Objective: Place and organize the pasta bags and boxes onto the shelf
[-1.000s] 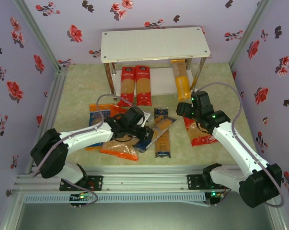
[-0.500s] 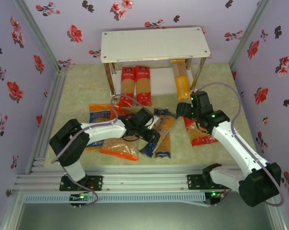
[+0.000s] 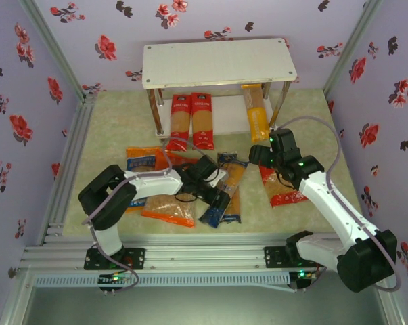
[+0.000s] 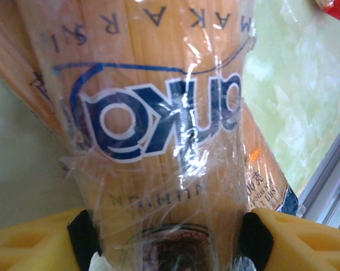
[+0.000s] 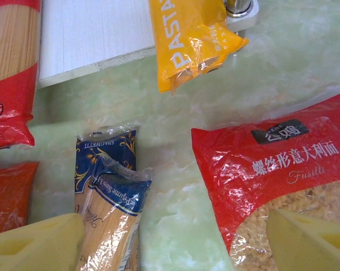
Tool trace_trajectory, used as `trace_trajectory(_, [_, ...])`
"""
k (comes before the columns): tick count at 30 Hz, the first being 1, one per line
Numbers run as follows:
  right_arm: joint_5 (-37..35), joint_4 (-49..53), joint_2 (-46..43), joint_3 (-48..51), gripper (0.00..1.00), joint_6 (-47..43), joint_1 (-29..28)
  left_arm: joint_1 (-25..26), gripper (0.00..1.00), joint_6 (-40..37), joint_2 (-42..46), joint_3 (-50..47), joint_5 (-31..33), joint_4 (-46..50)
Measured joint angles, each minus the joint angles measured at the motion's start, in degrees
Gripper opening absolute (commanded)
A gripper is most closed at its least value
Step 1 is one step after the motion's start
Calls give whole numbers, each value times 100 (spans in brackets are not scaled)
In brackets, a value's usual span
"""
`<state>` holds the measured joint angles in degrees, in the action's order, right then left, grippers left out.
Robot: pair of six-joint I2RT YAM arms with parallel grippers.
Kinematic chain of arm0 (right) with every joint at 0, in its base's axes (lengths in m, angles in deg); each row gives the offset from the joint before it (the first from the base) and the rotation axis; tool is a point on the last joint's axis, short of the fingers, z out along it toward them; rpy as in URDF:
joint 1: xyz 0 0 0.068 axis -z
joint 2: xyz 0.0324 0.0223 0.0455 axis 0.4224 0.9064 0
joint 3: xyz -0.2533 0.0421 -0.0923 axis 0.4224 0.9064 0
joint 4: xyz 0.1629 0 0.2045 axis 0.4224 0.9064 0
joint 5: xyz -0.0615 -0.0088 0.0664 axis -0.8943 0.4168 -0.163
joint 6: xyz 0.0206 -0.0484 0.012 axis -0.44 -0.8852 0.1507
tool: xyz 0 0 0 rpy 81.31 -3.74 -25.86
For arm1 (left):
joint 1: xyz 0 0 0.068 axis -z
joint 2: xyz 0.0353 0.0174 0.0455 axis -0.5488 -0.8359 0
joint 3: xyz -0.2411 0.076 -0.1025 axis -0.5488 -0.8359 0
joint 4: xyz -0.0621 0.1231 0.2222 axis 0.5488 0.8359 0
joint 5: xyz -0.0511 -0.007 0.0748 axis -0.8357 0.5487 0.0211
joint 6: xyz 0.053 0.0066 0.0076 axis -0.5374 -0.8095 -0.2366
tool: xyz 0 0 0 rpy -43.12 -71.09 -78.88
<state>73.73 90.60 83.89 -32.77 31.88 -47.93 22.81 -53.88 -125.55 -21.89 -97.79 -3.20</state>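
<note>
Left wrist view puts the left end effector [image 4: 167, 240] right at the tan-and-blue spaghetti pack [image 4: 158, 113]. Its fingers [image 4: 40, 245] stand wide, one on each side of the pack, right by the shiny wrap. You cannot tell if they squeeze it or only sit beside it. From above, that pack [image 3: 232, 177] lies slanted in the middle of the desk [image 3: 109, 128], well away from the shelf [image 3: 217, 64]. It rests across the dark blue pack [image 5: 99, 149].

Watch out here. The wrap looks slick and loose, so the pack may slip out if you lift with a weak hold. If you hold it near one end, the long pack may droop and the sticks inside may snap. It lies on the dark blue pack, so a pull may drag that one along too.

The right end effector [image 5: 172, 240] is wide open and holds nothing. It hangs over the desk between the dark blue pack and the red bag [image 5: 282, 164]. The two arms are near each other, so they may bump if both go to the middle.

The yellow pack [image 5: 186, 34] sticks out past the lower board [image 5: 91, 34], beside a shelf leg [image 5: 237, 8]. A knock there may push it off.
</note>
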Motion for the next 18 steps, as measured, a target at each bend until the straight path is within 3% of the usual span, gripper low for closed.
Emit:
trace_trajectory(4, [0,-2,0,0,85,0,0,76,66,-72,-85,138,0,212])
trace_trajectory(6, [0,-2,0,0,85,0,0,87,54,-90,-133,208,17,297])
trace_trajectory(10, [0,0,0,0,85,0,0,90,0,-74,-153,365,-26,448])
trace_trajectory(18, [0,0,0,0,84,0,0,144,0,-76,-146,459,-72,446])
